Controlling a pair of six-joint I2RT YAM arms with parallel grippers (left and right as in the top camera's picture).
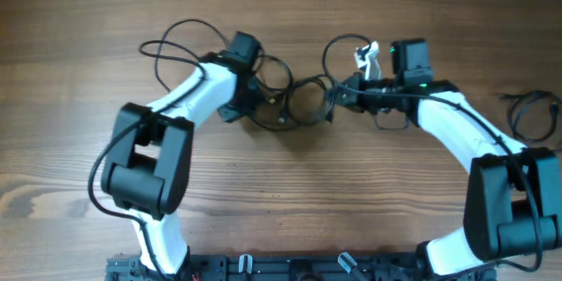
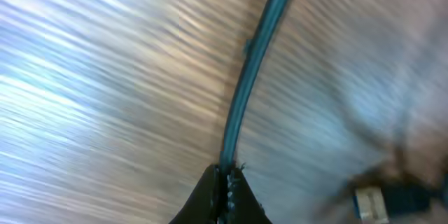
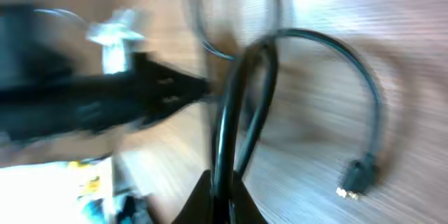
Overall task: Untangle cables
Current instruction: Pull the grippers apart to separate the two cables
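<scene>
- the cables (image 1: 303, 98) are knotted and held partly off the table (image 1: 281, 202) between our grippers.
- our left gripper (image 2: 225, 182) is pinching one strand, jaws closed on it; the right gripper (image 3: 222, 185) is clamping a doubled loop.
- we are judging this the pulling-apart step, needing slow opposite pulls next.

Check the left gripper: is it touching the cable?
Touching. In the left wrist view, the cable runs straight into the left gripper, pinched between its closed fingertips with no gap.
</scene>
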